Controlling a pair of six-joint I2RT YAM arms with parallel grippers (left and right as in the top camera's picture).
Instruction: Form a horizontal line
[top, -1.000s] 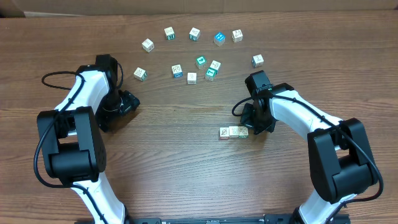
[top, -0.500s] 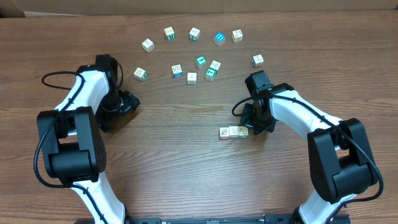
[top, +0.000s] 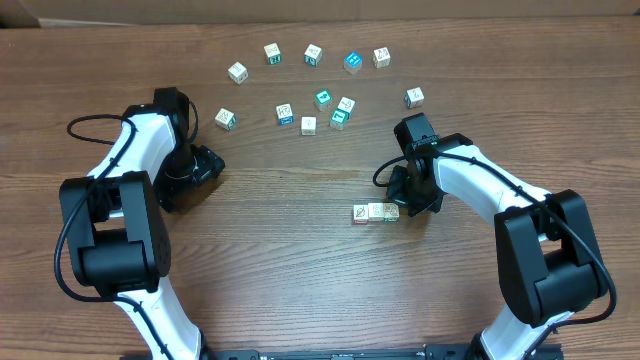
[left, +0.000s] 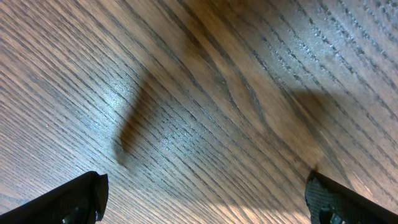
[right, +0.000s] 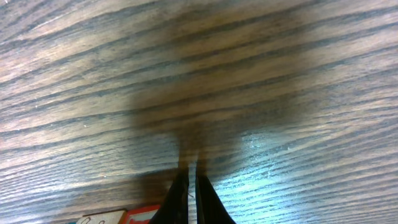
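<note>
Row status: short straight row of small white-sided picture cubes (top: 375, 212) lies right of centre on the brown wood-grain table (top: 290, 290). Three cubes are visible, touching, running left to right. Its right end sits against the black right gripper (right: 189, 194), so a further cube hidden there cannot be ruled out. That gripper's fingers are pressed together with nothing between them. Black left gripper (left: 205, 180) is spread wide over bare wood, empty, well apart. Twelve loose picture cubes (top: 309, 124) lie scattered at the far side. Judgement: line started and straight, and whether more cubes should join is unclear.
</note>
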